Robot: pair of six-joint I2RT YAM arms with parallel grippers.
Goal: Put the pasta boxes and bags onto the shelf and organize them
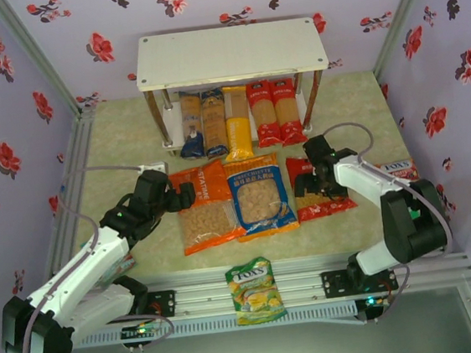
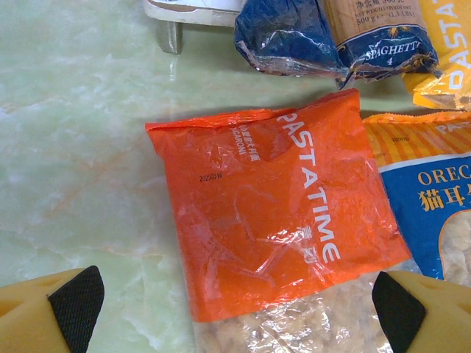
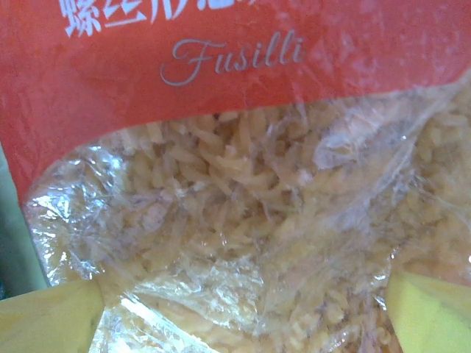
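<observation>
5 pasta boxes (image 1: 238,117) lie side by side on the lower board of the shelf (image 1: 231,52) at 12 o'clock: 2 brown, 1 yellow, 2 red. 3 bags (image 1: 258,195) lie flat in front of it. Left gripper (image 2: 237,305), fingers apart, hangs over the orange bag (image 2: 272,213) at 9 o'clock. The right gripper (image 3: 241,312), fingers spread, hangs over the red bag (image 1: 327,205) at 3 o'clock.
</observation>
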